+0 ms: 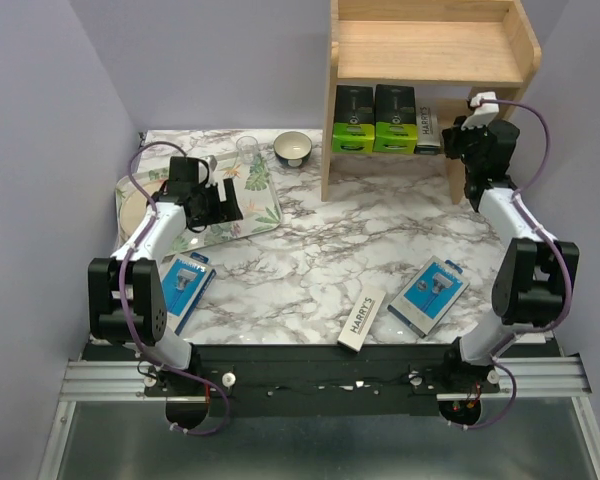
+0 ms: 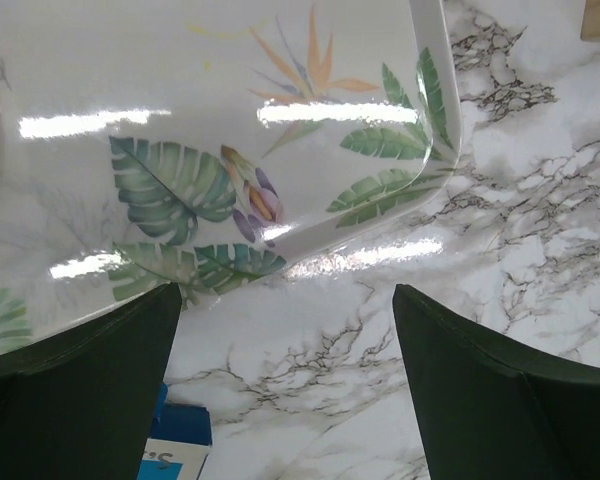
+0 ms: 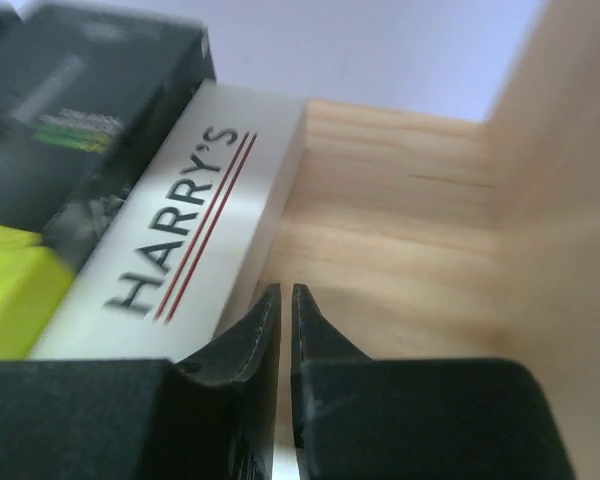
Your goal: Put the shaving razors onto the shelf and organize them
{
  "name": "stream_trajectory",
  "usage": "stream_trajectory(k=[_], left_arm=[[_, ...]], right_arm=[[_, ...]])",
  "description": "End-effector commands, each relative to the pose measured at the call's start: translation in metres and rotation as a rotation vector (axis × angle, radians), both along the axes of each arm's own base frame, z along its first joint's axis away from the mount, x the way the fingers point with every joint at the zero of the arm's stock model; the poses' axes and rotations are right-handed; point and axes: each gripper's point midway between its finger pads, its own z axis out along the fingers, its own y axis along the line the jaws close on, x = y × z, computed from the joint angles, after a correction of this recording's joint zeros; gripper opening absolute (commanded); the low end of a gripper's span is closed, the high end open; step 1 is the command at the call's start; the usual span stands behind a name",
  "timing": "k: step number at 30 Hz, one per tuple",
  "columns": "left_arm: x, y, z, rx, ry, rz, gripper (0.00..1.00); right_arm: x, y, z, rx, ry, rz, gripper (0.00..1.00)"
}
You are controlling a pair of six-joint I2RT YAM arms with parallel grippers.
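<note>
right arm stretched far to shelf (image 1: 330,120), right end effector (image 3: 285,300) nearly closed, fingertips a sliver apart, gripping nothing. white harry's box (image 3: 190,230) on lower shelf beside black-green boxes (image 1: 373,118), long axis running toward shelf back.

This was a robot test rig in a lab, dressed up to look like a shop or home corner. Plain lilac panels (image 1: 40,120) walled in a small marble-patterned bench (image 1: 320,255), and two arms were bolted to a black bar on aluminium rails (image 1: 320,378) at its near edge, with purple cables (image 1: 538,130) looping over them. The props were staged goods: a light-wood shelf (image 1: 430,50), boxed razors (image 1: 375,118), a floral tray (image 1: 265,215) and a small bowl (image 1: 292,148).
</note>
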Motion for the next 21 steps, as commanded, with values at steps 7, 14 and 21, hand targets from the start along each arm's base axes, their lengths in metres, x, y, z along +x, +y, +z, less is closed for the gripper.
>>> stream_trajectory(k=[7,14,21], left_arm=[[-0.005,-0.024,0.022,-0.036,-0.064,-0.134,0.94],[-0.076,-0.129,0.013,-0.173,-0.029,-0.499,0.94],[-0.127,-0.224,-0.012,0.038,-0.035,-0.771,0.98]], right_arm=[[-0.125,0.016,0.006,0.013,0.165,0.026,0.31],[-0.255,0.109,-0.074,-0.016,0.494,0.587,0.57],[-0.256,0.100,-0.092,0.081,0.570,0.395,0.75]])
